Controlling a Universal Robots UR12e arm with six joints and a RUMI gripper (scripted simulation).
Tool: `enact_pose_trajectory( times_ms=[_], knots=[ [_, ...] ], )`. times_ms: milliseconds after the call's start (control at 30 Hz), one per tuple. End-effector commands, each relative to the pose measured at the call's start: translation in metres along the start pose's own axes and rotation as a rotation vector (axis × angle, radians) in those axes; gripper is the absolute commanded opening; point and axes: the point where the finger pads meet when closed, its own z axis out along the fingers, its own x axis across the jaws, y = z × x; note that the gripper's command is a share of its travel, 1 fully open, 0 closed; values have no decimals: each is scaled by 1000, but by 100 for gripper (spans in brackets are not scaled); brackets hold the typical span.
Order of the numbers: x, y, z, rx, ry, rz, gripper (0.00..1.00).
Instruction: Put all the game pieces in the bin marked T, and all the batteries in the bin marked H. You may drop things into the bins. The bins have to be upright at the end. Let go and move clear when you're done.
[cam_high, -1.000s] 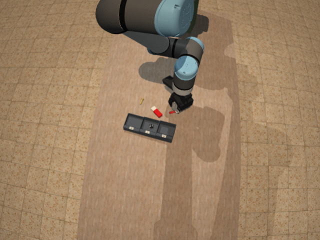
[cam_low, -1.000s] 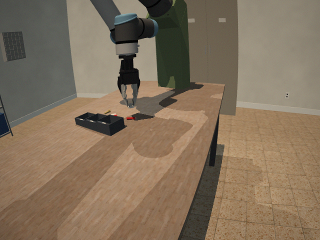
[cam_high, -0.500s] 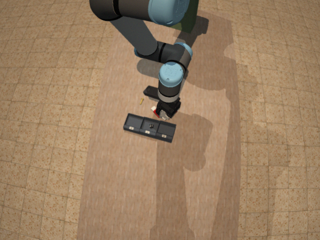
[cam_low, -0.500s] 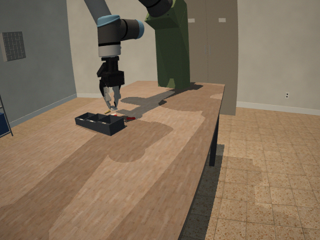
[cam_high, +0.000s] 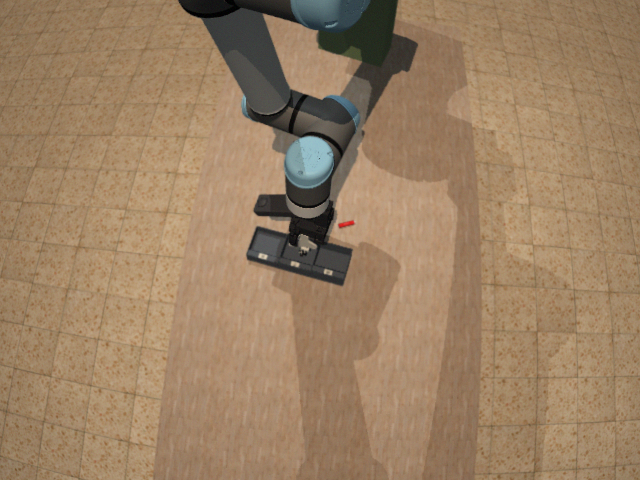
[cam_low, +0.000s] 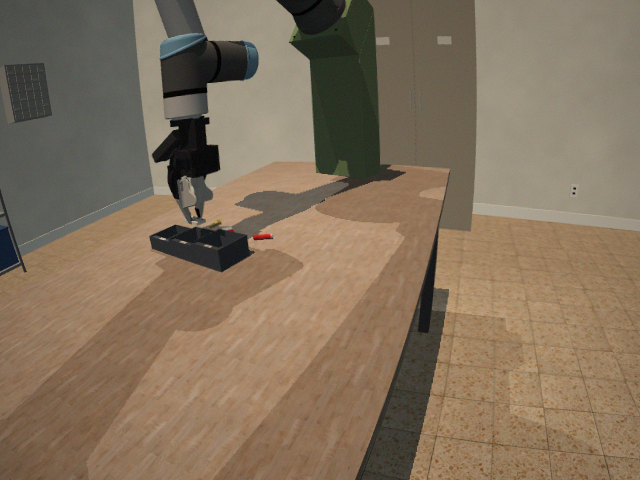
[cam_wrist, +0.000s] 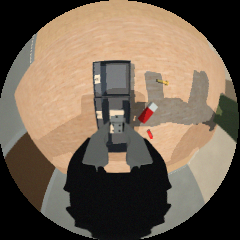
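A dark tray of three bins (cam_high: 299, 256) lies on the wooden table; it also shows in the exterior view (cam_low: 199, 246) and the wrist view (cam_wrist: 114, 95). The letters on its labels are too small to read. My gripper (cam_high: 305, 246) hangs over the middle bin, just above its rim (cam_low: 193, 217). It is shut on a small grey piece (cam_wrist: 118, 128); I cannot tell what kind. A small red cylinder (cam_high: 346, 223) (cam_wrist: 149, 133) lies on the table behind the tray. A red and white block (cam_wrist: 147, 112) lies beside the tray.
A thin yellow item (cam_wrist: 162, 81) (cam_low: 213, 224) lies farther behind the tray. The green robot base (cam_low: 343, 93) stands at the far end of the table. The table's right edge (cam_low: 434, 242) drops to a tiled floor.
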Motion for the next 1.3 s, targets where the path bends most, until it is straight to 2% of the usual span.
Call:
enact_pose_trajectory(
  times_ms=[0,467,1100,1267],
  knots=[
    [-8,-6,0,-10,9,-51,0],
    [-4,-3,0,-10,9,-51,0],
    [-3,-2,34,-10,9,-51,0],
    [-2,-2,35,-10,9,-51,0]
  ],
)
